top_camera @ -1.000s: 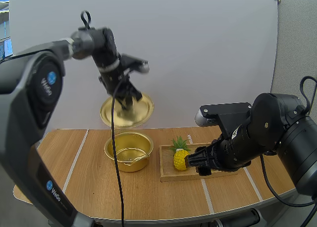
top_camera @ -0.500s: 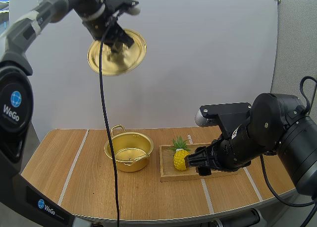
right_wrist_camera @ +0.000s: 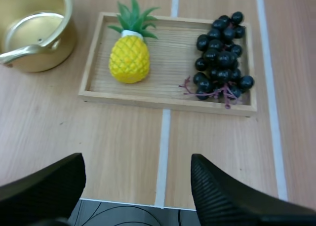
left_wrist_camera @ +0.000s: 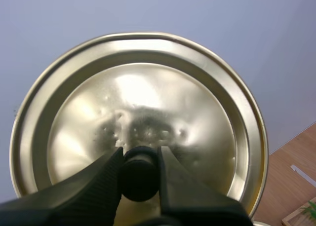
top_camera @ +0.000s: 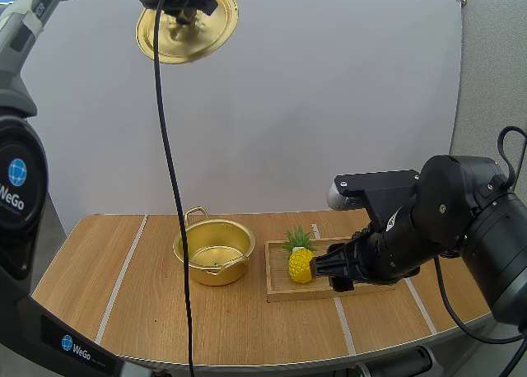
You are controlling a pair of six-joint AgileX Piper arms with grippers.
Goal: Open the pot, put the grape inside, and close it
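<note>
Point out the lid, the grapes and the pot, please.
lid (left_wrist_camera: pixel 148 97), left wrist view, on its shiny dished face
grapes (right_wrist_camera: pixel 219 56), right wrist view, on the middle of the bunch
pot (top_camera: pixel 198 272), high view, on its outer front wall

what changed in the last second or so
The left gripper, shut on the black knob of the round gold metal lid, carried the lid up and to the left, from just above the gold metal pot to high over the wooden table. The pot, the wooden tray, the yellow toy pineapple and the right gripper stayed where they were.
</note>
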